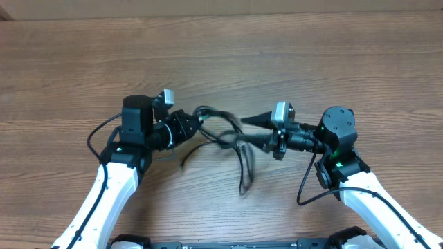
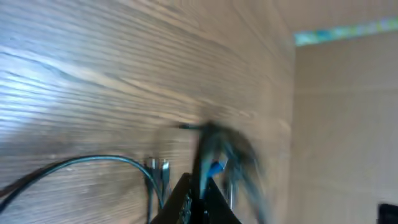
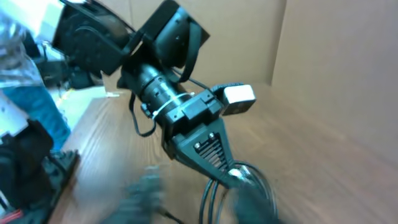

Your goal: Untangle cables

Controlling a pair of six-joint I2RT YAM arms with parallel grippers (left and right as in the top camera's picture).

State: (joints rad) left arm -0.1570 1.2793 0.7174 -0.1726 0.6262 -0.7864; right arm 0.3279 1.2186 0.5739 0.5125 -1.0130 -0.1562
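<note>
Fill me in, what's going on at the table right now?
The two arms are working on the cables over the middle of the wooden table. The left gripper is shut on one side of the tangle. The right gripper faces it from the other side, jaws apart with strands running between them; blur hides whether it touches any. The cables are not yet untangled, and a loop trails toward the near edge.

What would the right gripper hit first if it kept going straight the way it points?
Most likely the cables looped just ahead of the right gripper, with the left gripper beyond them; height is hard to judge from overhead.
</note>
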